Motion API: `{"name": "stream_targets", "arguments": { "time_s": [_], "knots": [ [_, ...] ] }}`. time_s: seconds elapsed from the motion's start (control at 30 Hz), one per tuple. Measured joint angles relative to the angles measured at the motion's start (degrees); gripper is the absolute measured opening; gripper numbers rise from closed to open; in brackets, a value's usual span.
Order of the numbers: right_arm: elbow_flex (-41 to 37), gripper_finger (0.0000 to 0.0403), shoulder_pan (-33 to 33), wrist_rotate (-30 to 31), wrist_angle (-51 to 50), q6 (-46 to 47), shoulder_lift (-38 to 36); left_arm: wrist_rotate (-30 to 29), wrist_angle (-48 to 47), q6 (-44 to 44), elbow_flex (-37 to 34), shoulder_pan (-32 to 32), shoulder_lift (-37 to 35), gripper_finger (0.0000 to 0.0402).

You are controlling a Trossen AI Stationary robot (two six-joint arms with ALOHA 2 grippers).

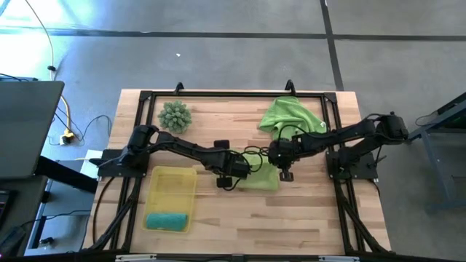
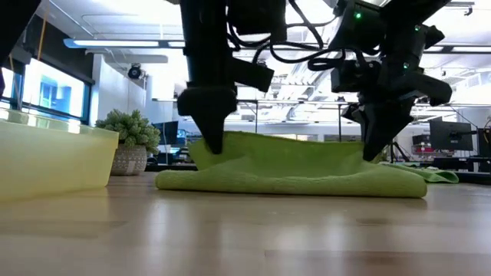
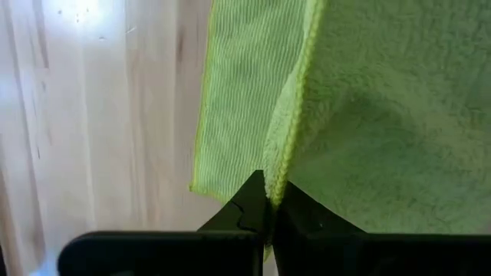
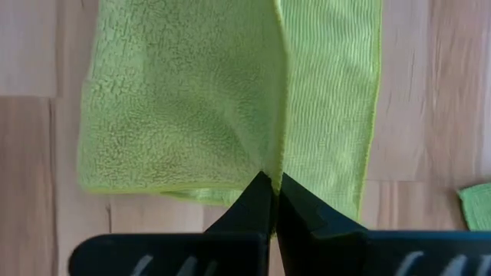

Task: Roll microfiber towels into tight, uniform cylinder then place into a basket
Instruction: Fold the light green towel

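Lime towel pinched by both claws.

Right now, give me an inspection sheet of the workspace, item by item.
Surface: wooden table, black frame around it.
Job's things: lime towel folded at centre; second lime towel crumpled at far right; teal towel rolled inside yellow basket.
Clutter: spiky green plant at far left.
Grippers: left pincer shut on the centre towel's edge; right pincer shut on the other end of the same edge.
Cables: yellow cord on the floor, left.
Surroundings: concrete floor; nobody seen.
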Motion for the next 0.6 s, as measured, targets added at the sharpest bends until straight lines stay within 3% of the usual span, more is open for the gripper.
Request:
{"name": "stream_targets", "arguments": {
  "time_s": [0.6],
  "knots": [
    [0.00,0.0000,-4.83,0.01,-1.88,-7.20,0.00,-2.97,0.91,3.05,-0.02,1.82,1.43,0.0000]
  ]
}}
